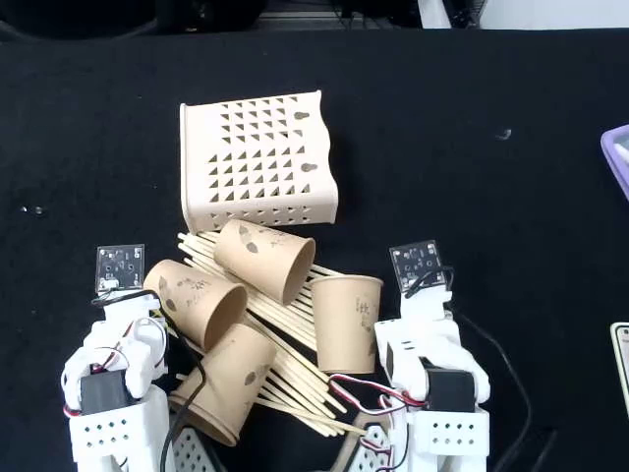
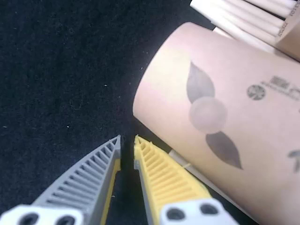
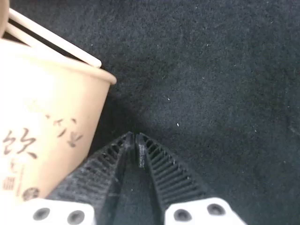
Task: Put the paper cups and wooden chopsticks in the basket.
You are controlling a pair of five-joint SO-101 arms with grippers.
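Note:
A beige perforated basket (image 1: 257,162) lies on its side at the back of the black table. In front of it several brown paper cups lie tipped over a fan of wooden chopsticks (image 1: 300,379): one by the basket (image 1: 265,258), one to its left (image 1: 197,300), one to the right (image 1: 346,320) and one nearest the front (image 1: 228,379). My left gripper (image 2: 126,139) is slightly open and holds nothing, just beside a cup (image 2: 220,122) with chopsticks (image 2: 243,18) beyond it. Shut on nothing, my right gripper (image 3: 135,137) sits over bare cloth beside a cup (image 3: 42,136) and chopstick ends (image 3: 56,40).
The left arm (image 1: 113,369) and right arm (image 1: 432,359) sit folded at the front edge, on either side of the pile. A purple tray edge (image 1: 617,157) shows at the far right, with a white object (image 1: 621,354) below it.

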